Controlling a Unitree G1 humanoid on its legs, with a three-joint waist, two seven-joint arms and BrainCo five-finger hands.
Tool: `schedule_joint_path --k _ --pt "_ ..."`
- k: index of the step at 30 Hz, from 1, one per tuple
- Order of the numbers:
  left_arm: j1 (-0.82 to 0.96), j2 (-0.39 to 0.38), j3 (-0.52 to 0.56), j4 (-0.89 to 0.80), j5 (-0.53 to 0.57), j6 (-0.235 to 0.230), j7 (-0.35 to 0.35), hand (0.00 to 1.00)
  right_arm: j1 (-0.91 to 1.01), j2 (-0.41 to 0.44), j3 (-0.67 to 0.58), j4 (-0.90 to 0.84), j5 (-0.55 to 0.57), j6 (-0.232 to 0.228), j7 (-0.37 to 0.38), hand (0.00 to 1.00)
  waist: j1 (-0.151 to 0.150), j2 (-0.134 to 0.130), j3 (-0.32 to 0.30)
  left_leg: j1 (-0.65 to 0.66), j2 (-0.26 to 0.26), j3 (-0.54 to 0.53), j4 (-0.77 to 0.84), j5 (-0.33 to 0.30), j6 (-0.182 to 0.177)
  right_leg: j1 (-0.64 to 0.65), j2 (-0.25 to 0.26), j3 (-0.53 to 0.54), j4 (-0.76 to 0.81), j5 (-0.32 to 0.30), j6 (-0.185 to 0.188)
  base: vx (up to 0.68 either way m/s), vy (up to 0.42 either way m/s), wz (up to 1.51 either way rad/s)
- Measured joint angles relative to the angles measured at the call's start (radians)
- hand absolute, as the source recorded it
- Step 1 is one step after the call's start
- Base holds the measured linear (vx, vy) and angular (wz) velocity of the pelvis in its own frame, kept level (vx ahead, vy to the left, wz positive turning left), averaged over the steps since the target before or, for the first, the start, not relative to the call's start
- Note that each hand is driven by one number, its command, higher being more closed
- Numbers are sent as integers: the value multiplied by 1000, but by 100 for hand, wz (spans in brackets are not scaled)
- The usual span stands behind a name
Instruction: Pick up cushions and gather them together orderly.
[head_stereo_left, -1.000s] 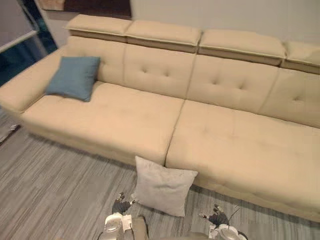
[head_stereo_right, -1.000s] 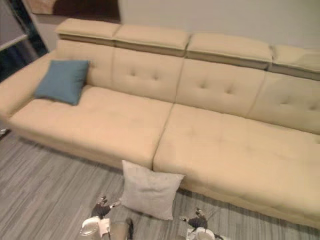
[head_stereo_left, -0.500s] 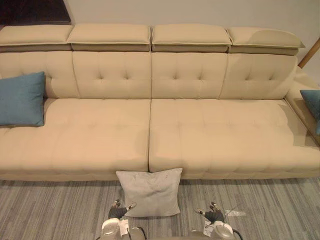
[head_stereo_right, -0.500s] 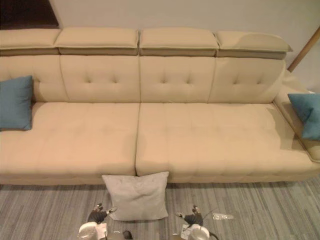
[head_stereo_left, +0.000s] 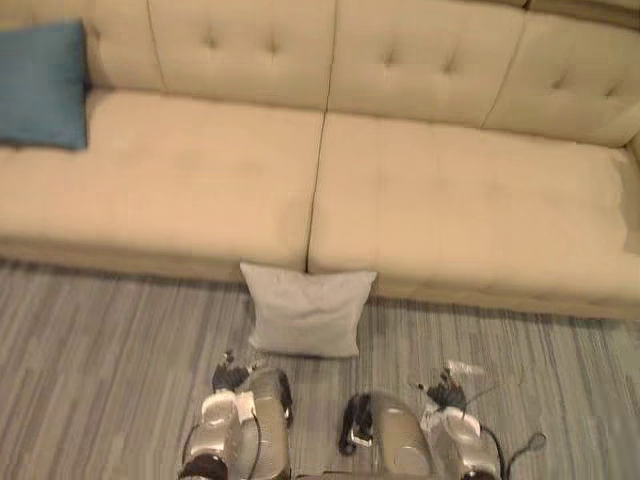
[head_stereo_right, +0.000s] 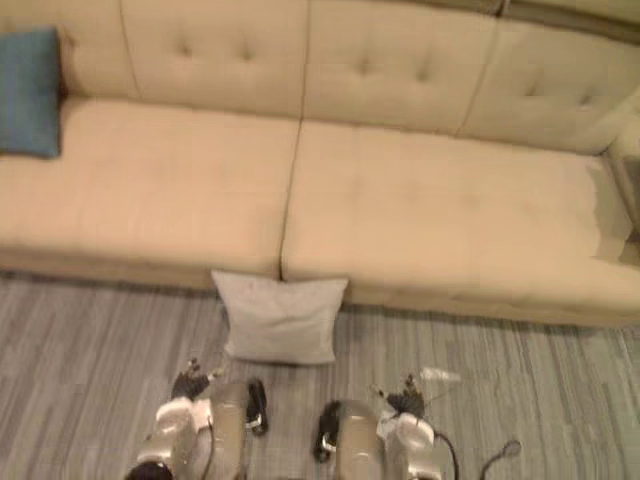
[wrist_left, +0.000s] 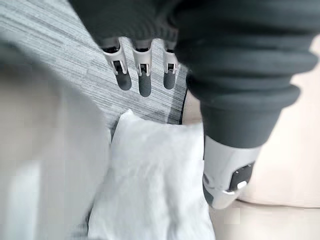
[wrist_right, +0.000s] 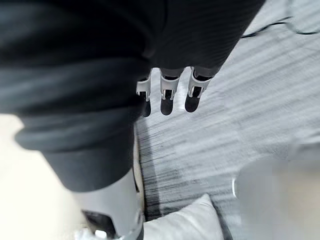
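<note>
Grey striped flooring (head_stereo_left: 90, 340) is running along the front of a long beige sofa (head_stereo_left: 180, 180), and we are looking down on both. On the floor, a grey cushion (head_stereo_left: 307, 312) is sitting with its top edge touching the sofa's front, just below the seam between the two seat sections; we cannot tell whether it is lying flat or leaning against the sofa. Up on the sofa's seat, at its left end, a blue cushion (head_stereo_left: 40, 85) is resting against the backrest, well apart from the grey one. Our left hand (wrist_left: 144, 75) is hanging in front of the sofa, a little left of the seam, with its fingers straight and relaxed and its thumb held apart. The grey cushion is showing past them, and we are not touching it. Our right hand (wrist_right: 167, 100) is hanging in front of the sofa to the right of the seam, its fingers likewise straight and loose over the floor, with a corner of the grey cushion showing near its thumb and clear of it.
</note>
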Motion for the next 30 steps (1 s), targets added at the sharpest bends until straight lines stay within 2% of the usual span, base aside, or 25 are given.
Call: schedule_joint_path --k 2,4,7,9,14,17,22,25,29,30 --pt "-44 40 7 -23 -16 -3 17 0 -53 -15 0 -32 9 -5 -11 0 1 2 28 -84 7 -11 42 1 -1 -76 -6 -3 53 -5 -11 -183 -2 5" --pt "-131 81 48 -30 -34 -5 30 0 -132 -49 -4 -66 31 -9 -25 0 0 2 65 -224 10 -22 118 5 6 -220 -25 -1 154 -18 -32 -200 -11 10" --pt "-214 117 87 -45 -41 -6 41 0 -221 -79 -13 -90 38 -12 -30 0 -1 2 112 -342 16 -25 171 9 12 -342 -33 5 223 -24 -42 -145 -7 2" --pt "-308 164 113 -51 -45 -8 41 0 -332 -119 -15 -107 67 -22 -40 0 -5 0 148 -483 25 -30 215 25 24 -488 -39 8 282 -22 -49 -183 -12 0" --pt "-482 235 119 -84 -44 -12 41 0 -529 -192 -42 -140 92 -28 -50 0 -15 -1 177 -728 28 -34 304 62 55 -737 -66 16 401 -20 -56 -30 -15 6" --pt "-568 259 85 -98 -46 -28 43 0 -636 -226 -39 -139 111 -34 -54 0 -15 0 184 -825 32 -35 343 60 58 -839 -68 29 448 -22 -54 -10 -3 -3" --pt "-708 267 -11 -99 -54 -29 56 0 -788 -228 9 -133 118 -41 -57 0 -15 1 184 -941 39 -39 386 61 63 -959 -70 36 497 -27 -51 -45 -6 -2" --pt "-794 262 -79 -119 -56 -30 65 0 -877 -196 49 -123 119 -41 -61 0 -17 1 185 -997 42 -40 398 67 71 -1016 -72 37 512 -27 -50 -43 -1 -1" --pt "-868 227 -105 -135 -74 -29 102 0 -966 -126 77 -99 151 -41 -70 0 -21 1 185 -1019 43 -43 404 68 72 -1032 -72 35 512 -20 -61 -7 8 -2" --pt "-883 208 -105 -135 -77 -28 124 0 -996 -92 86 -95 157 -41 -77 100 -22 1 185 -1018 43 -42 404 68 72 -1031 -72 36 508 -19 -64 0 0 0"
